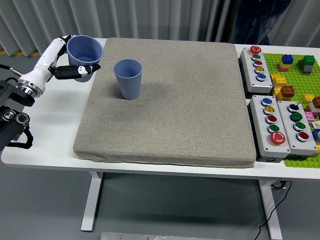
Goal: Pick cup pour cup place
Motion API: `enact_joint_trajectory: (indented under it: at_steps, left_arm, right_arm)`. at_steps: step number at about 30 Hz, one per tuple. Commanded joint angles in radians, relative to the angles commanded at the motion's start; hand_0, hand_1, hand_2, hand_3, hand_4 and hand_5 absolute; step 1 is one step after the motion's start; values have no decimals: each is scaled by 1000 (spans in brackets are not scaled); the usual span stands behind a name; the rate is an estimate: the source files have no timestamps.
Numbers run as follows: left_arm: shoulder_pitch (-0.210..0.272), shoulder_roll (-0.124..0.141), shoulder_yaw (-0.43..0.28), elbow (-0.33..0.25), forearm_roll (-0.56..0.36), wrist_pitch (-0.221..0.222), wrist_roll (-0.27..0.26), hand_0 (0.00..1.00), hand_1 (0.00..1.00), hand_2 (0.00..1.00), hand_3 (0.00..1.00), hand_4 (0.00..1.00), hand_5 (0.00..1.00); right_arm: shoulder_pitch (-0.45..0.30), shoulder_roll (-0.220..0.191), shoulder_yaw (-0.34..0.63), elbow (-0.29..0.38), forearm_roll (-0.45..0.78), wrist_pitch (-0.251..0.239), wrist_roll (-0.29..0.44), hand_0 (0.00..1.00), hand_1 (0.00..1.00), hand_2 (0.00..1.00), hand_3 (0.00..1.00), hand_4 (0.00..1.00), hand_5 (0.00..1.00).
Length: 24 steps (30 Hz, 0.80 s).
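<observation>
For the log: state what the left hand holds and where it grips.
The left hand holds a blue cup, fingers wrapped around its side wall below the rim, clear of the table. The second cup stands untouched on the mat.

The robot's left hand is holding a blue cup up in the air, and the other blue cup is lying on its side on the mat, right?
Not quite. The other blue cup is standing upright on the mat, not lying on its side; the head view shows its open mouth facing up. The rest is right: the left hand holds a blue cup raised near the mat's far left corner.
</observation>
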Motion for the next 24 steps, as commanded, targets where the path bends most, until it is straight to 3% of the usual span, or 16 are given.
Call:
enact_joint_trajectory:
  at_steps: [7,12,24]
  left_arm:
    - [-95,13,68,47,45,-15,22,650,588,581,563,865,204]
    - [-154,18,119,61,128,-39,50,650,586,581,561,864,203]
    - [-233,18,184,90,297,-87,100,648,580,567,551,864,203]
  right_arm:
    - [6,-3,-4,0,8,-2,0,640,600,508,578,2,2]
    - [9,-5,-7,-1,13,-3,1,640,600,508,578,2,2]
    - [17,-8,-14,-1,25,-6,2,640,600,508,578,2,2]
